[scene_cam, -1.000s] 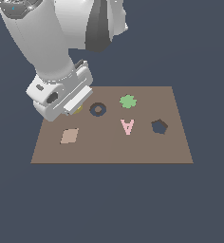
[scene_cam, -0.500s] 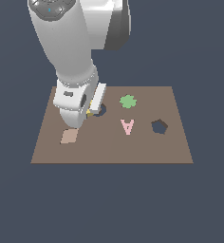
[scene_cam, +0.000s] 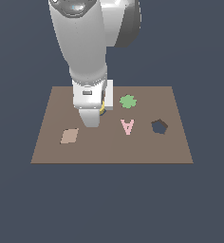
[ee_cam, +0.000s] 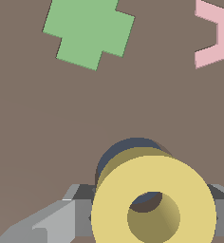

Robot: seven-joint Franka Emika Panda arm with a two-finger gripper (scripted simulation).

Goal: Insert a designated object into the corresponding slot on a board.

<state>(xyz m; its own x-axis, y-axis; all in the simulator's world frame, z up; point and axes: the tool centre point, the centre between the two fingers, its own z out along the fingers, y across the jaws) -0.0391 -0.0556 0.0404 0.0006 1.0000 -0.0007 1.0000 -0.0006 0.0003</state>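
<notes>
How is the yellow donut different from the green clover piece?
The yellow ring is round with a hole through its middle; the green clover piece is lobed with no hole. The ring is held in the gripper just above a dark slot; the clover lies flat on the brown board, untouched. The ring looks thick in the wrist view; the clover looks level with the board. Both are small, single-coloured pieces.

The yellow ring [ee_cam: 153, 209], flat with a round centre hole, sits just above the dark ring-shaped slot [ee_cam: 128, 149] in the brown board [scene_cam: 109, 144].
</notes>
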